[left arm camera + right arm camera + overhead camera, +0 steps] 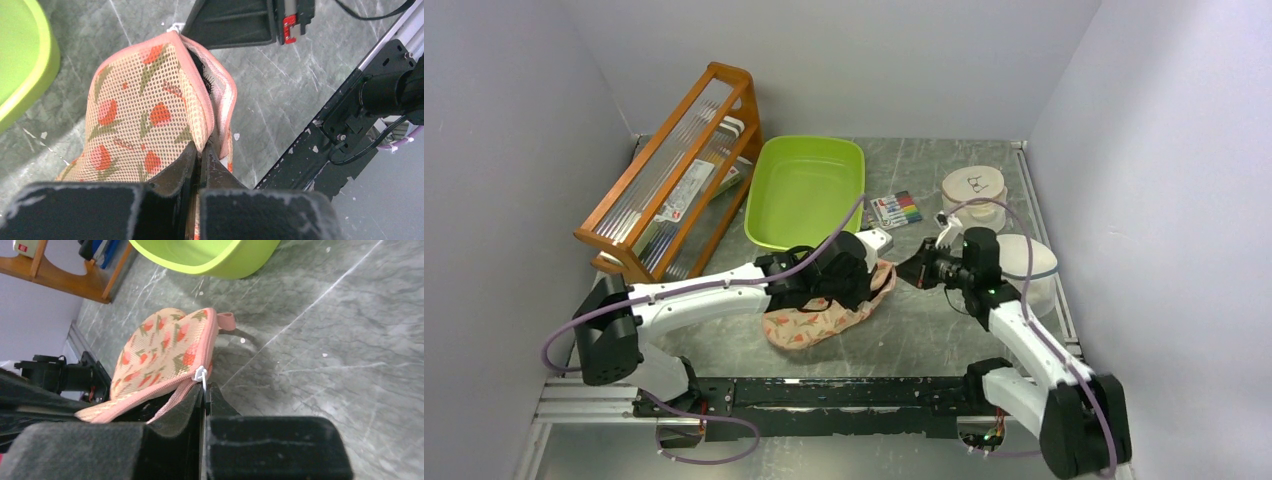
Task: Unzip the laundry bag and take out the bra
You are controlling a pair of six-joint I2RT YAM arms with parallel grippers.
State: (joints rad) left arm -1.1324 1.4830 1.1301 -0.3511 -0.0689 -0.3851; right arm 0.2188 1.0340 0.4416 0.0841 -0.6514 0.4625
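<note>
The laundry bag (822, 318), cream-peach mesh with red-green print and pink edging, lies on the grey table between the arms. My left gripper (201, 149) is shut on the bag's pink zip edge and holds that side up. My right gripper (204, 389) is shut on the white zipper pull (201, 374) at the bag's (162, 350) end. The zip is partly open along the bag (140, 115). A bit of the black lacy bra (204, 75) shows in the gap; the rest is hidden inside. In the top view the left gripper (871, 272) and right gripper (911, 270) are close together.
A lime green basin (806, 190) stands behind the bag, a wooden rack (674, 175) at the back left. A marker pack (895, 209) and two round white tubs (973, 185) (1029, 262) are at the right. A black and aluminium rail (824, 392) runs along the near edge.
</note>
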